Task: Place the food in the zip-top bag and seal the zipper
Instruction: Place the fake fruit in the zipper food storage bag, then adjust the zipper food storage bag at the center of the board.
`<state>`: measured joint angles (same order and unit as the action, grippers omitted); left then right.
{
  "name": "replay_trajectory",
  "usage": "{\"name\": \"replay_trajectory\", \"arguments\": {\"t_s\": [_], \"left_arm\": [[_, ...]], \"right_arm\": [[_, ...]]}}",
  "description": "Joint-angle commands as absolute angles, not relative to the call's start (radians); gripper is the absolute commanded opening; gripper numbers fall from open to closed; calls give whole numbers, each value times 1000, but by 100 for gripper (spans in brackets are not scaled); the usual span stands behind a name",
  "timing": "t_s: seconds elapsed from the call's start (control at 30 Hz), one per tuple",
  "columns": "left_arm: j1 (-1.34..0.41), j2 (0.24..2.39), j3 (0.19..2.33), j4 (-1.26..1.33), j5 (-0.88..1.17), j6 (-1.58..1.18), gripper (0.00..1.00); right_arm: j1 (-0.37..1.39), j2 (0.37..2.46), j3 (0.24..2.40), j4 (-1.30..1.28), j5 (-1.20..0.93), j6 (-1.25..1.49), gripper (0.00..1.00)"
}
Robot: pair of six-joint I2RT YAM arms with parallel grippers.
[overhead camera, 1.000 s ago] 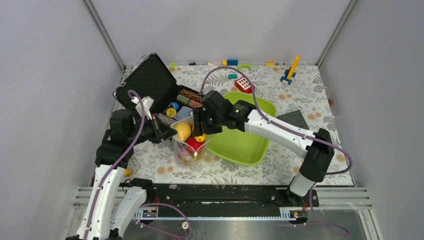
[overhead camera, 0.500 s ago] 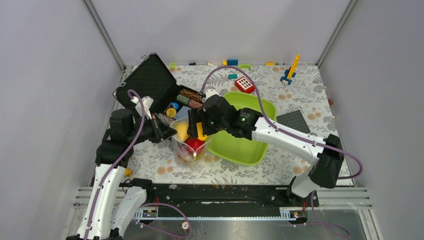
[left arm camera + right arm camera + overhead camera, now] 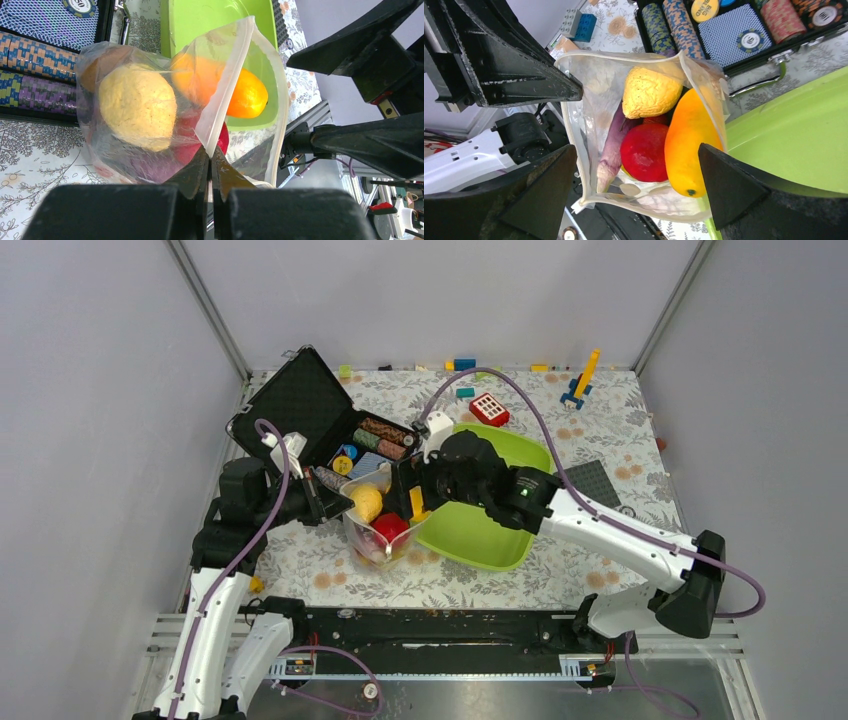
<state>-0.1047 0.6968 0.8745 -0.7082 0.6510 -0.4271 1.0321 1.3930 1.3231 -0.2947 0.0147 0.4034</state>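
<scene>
The clear zip-top bag stands open beside the tray. My left gripper is shut on its mouth edge, which shows pinched in the left wrist view. Inside lie the yellowish ball, red apple, orange mango and purple eggplant. The mango leans on the bag's tray-side wall. My right gripper is open and empty just above the bag's mouth, also in the top view. The whitish zipper runs along the open rim, with the slider tab at its end.
An open black case with striped poker chips lies right behind the bag. The lime-green tray touches the bag's right side. Toy blocks lie at the back, and a grey plate at the right.
My right gripper has drawn back to the right from over the bag, and the mango now lies in the bag free of its fingers. The left gripper has not moved.
</scene>
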Motion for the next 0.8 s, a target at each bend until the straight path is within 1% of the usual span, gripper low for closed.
{"name": "replay_trajectory", "arguments": {"t_s": [0.0,0.07,0.2,0.33,0.43,0.5,0.57,0.67,0.7,0.77], "left_arm": [[-99,687,880,-650,661,-431,1],[-99,686,881,-650,660,-432,1],[-98,688,881,-650,658,-434,1],[-98,689,880,-646,661,-439,1],[-99,688,870,-626,685,-459,1],[-100,681,856,-600,693,-482,1],[-100,671,842,-584,701,-494,1],[-100,649,829,-563,708,-514,1],[-100,640,822,-554,707,-523,1],[-100,627,809,-533,709,-543,1]], "right_arm": [[1025,1329,1308,-302,106,335,100],[1003,1321,1303,-337,123,339,99],[948,1324,1273,-382,57,334,90],[898,1352,1239,-370,4,377,70],[890,1383,1247,-360,-60,364,52],[889,1399,1257,-352,-106,361,43],[889,1409,1258,-326,-161,372,36],[889,1425,1263,-305,-198,382,29],[889,1426,1263,-304,-196,383,21],[889,1417,1252,-305,-188,385,10]]}}
